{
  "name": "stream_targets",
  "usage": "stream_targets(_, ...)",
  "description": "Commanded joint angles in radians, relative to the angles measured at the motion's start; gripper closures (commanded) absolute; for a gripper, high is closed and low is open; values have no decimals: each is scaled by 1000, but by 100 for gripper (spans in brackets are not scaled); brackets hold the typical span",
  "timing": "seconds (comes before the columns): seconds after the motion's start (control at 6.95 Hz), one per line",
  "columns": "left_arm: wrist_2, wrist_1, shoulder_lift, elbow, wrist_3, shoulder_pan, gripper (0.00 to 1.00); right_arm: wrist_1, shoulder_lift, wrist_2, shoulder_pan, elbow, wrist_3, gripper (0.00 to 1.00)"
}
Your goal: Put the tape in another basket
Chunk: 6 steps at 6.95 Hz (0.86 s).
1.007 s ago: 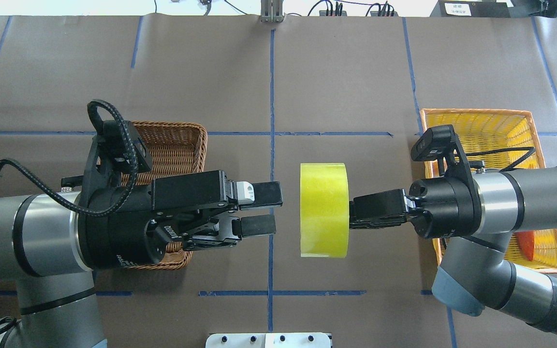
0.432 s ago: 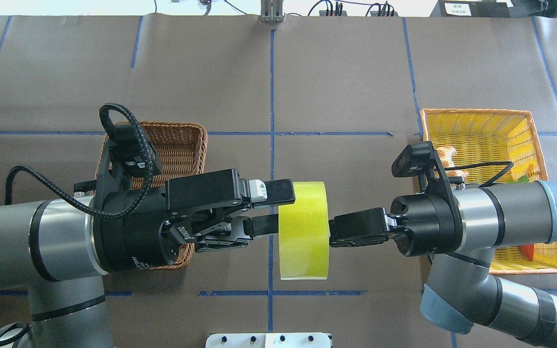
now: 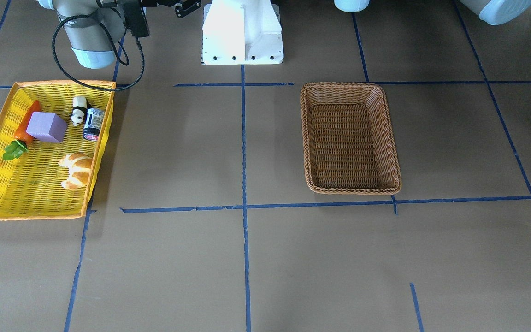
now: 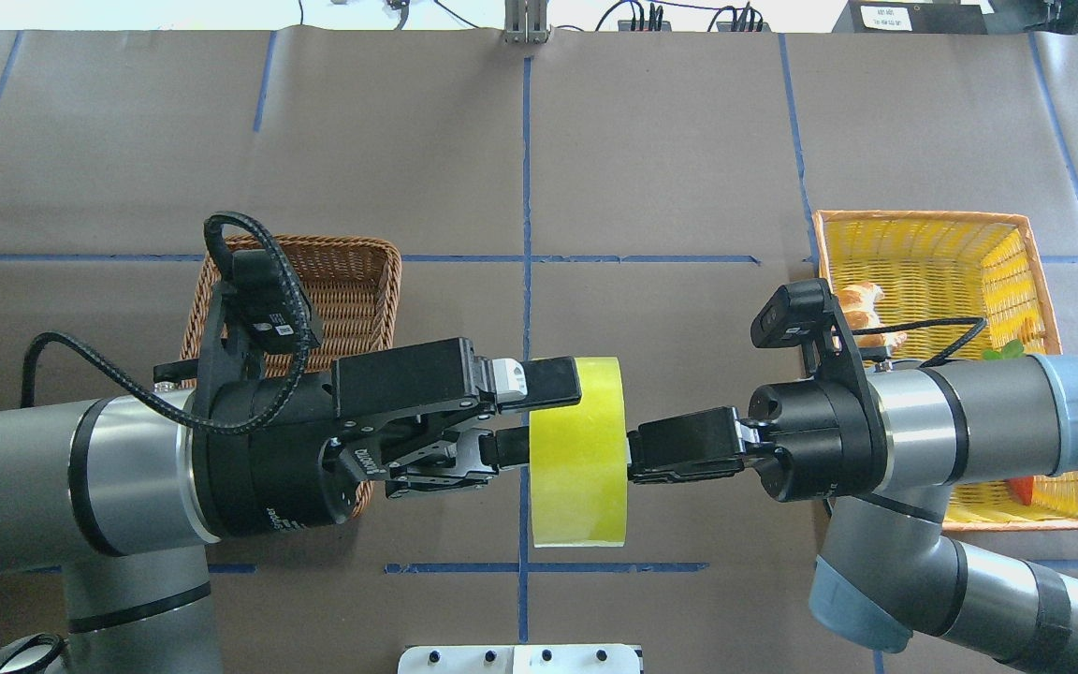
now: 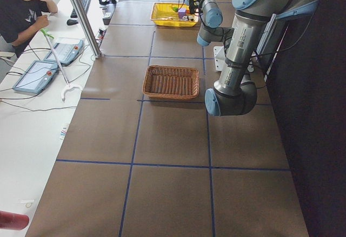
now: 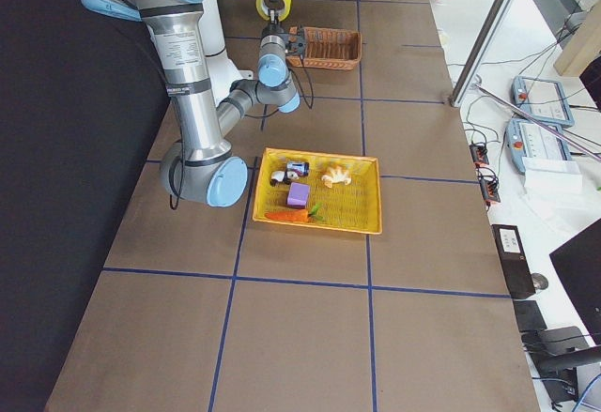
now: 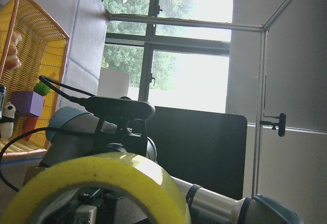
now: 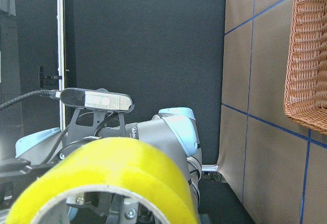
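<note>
The right gripper (image 4: 634,449) is clamping one side wall of the wide translucent yellow-green tape roll (image 4: 581,468). It is holding the roll in the air, upright on edge, with its axis running from arm to arm. The left gripper (image 4: 548,415) is standing open around the opposite wall. One finger (image 4: 553,382) is lying over the outer band and the other is reaching into the core. A gap is showing between them, and contact cannot be judged.

The tape roll is hanging over the blue centre line, well apart from both baskets. The rectangular brown wicker basket (image 3: 344,86) is sitting under the left wrist in the overhead view, its far braided rim just beside a blue cross line. The bright yellow, orange-rimmed woven basket (image 3: 30,83) is lying at the robot's right. It is carrying a croissant (image 3: 76,169), a purple block (image 3: 47,127), a carrot (image 3: 26,122), a panda figure (image 3: 79,115) and a small can (image 3: 93,124). A wide stretch of the brown paper-covered table (image 3: 178,152) is lying between the baskets.

A person (image 5: 19,7) is sitting at the white side bench (image 5: 32,140).
</note>
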Motion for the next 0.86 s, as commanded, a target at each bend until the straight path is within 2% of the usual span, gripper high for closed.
stream_targets(0.0,17,1,-15,6,0,7,0,0,0,-2,-5,0,0,99)
stream_targets(0.14,18,1,-15,11,0,18,0,0,0,-8,-5,1,0,99)
stream_targets(0.29,18,1,-15,11,0,19,23,0,2,-8,-5,1,0,99)
stream_targets(0.43,18,1,-15,11,0,19,60,0,2,-8,-7,1,0,98)
stream_targets(0.58,18,0,-15,11,0,19,86,0,2,-8,-7,1,0,98)
stream_targets(0.72,18,0,-15,9,0,19,92,0,0,-8,-7,1,0,98)
